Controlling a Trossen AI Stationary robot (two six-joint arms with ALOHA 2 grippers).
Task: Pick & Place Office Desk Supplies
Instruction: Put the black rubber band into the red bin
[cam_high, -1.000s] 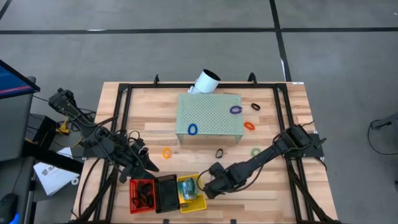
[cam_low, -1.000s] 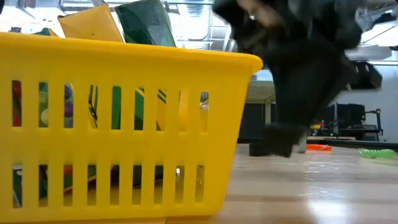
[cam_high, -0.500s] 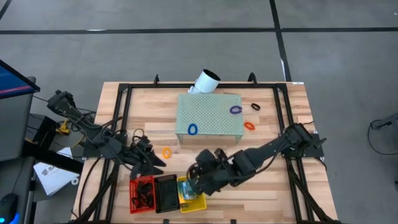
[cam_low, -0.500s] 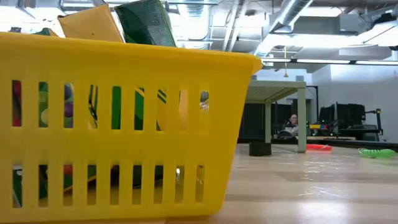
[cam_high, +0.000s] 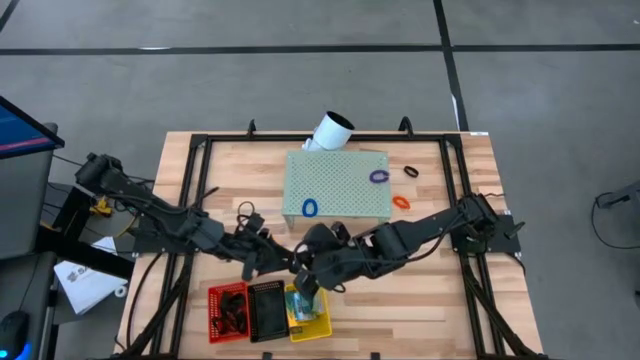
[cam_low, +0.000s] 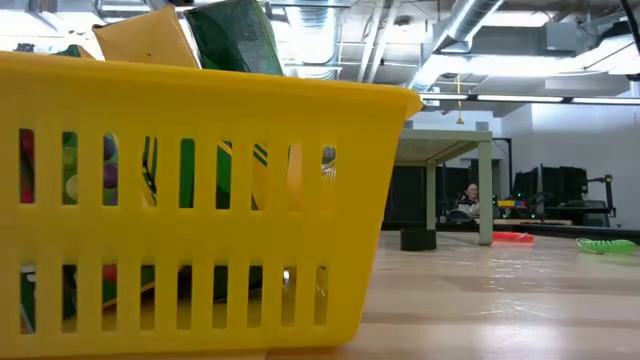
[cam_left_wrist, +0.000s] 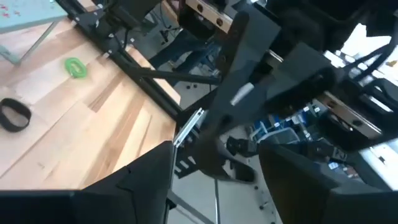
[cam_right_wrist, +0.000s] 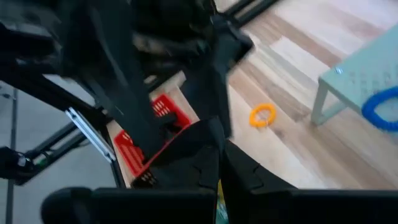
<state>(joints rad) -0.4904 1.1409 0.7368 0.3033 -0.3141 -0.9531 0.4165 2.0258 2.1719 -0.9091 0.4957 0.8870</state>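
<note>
In the low view, crayon boxes (cam_low: 146, 40) stand in the yellow basket (cam_low: 200, 200). My right gripper (cam_high: 305, 283) hovers shut over that basket's far edge (cam_high: 306, 297); I see nothing between its fingers (cam_right_wrist: 221, 155). My left gripper (cam_high: 278, 262) is open just to the left of it, above the table, and its wrist view (cam_left_wrist: 217, 155) looks straight at the right arm. An orange loop (cam_right_wrist: 262, 115) lies on the table by the pale green block's leg. A blue loop (cam_high: 309, 208) lies on the block. A black loop (cam_left_wrist: 15, 115) and a green loop (cam_left_wrist: 74, 66) lie on the wood.
A red basket (cam_high: 228, 312) and a black basket (cam_high: 267, 310) stand left of the yellow one at the near edge. The pale green perforated block (cam_high: 336, 186) and the white tube (cam_high: 330, 131) fill the far middle. A purple loop lies on the block near its right edge; dark (cam_high: 411, 171) and orange-red (cam_high: 401, 202) loops lie right of the block.
My right gripper has risen off the table beside the yellow basket, out of the low view, and moved left over the basket's far edge. My left arm has reached toward the table's middle and now stands close to the right gripper, covering the orange loop's spot in the high view.
</note>
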